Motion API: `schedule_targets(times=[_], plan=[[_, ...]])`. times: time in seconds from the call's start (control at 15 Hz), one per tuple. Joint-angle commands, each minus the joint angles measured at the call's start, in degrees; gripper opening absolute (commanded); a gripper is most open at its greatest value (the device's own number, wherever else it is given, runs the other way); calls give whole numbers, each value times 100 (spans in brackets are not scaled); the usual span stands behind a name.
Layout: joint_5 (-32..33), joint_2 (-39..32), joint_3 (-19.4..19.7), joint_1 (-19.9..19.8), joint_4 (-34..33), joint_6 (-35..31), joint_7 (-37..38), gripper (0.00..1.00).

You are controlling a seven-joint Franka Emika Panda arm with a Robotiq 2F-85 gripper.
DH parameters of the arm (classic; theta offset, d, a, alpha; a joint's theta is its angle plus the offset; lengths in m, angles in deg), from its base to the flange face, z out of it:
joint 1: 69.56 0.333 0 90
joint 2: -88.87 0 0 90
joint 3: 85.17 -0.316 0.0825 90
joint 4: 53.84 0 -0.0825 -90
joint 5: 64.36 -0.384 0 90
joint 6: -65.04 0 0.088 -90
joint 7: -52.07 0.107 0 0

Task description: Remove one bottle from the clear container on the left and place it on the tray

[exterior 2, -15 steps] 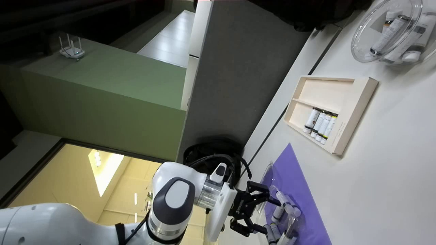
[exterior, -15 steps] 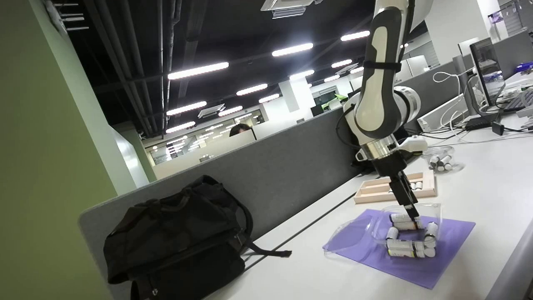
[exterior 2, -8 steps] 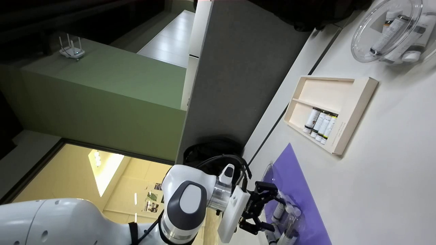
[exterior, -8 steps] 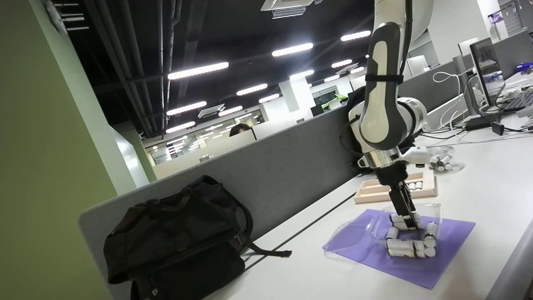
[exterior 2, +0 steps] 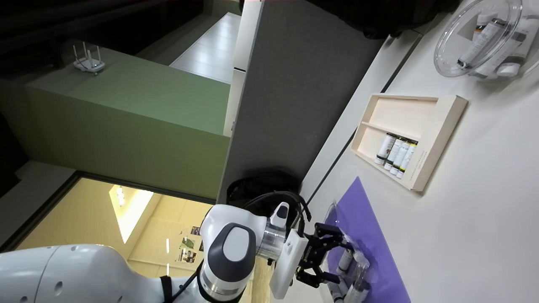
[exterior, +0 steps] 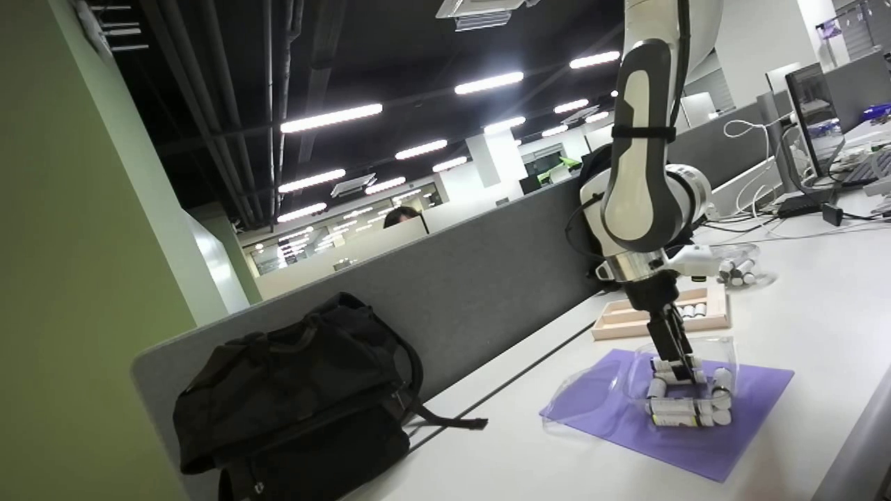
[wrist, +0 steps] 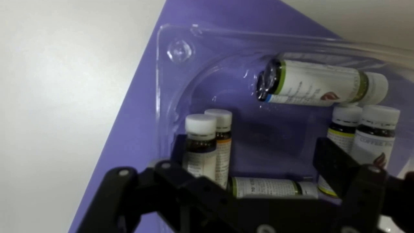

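Observation:
The clear container stands on a purple mat and holds several small dark bottles with white caps and labels. It also shows in an exterior view. My gripper is open, with its fingers down inside the container. In the wrist view, two bottles lie against or close by the left finger, on its inner side. Two more bottles are partly behind the right finger. One bottle lies crosswise, partly hidden by the gripper. The light wooden tray holds several bottles side by side in one compartment.
The purple mat lies under the container, whose clear lid leans out over the mat. Another clear container with bottles stands beyond the tray. A grey partition runs behind the table. A black backpack leans there.
My gripper has moved down into the container among the bottles. The container and its bottles have shifted slightly. The tray has not moved.

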State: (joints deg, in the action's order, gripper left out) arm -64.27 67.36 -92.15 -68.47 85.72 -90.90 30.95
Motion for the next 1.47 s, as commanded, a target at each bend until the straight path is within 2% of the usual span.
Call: schedule_targets(times=[0.0, 1.07, 1.13, 1.2, 1.4], plan=[[209, -9, 90, 39, -108, 152, 356, 100], [324, -595, 265, 29, -378, 423, 556, 100], [344, -600, 279, 44, -379, 400, 584, 75], [359, -602, 282, 48, -380, 407, 589, 73], [409, -591, 280, 60, -381, 456, 620, 54]])
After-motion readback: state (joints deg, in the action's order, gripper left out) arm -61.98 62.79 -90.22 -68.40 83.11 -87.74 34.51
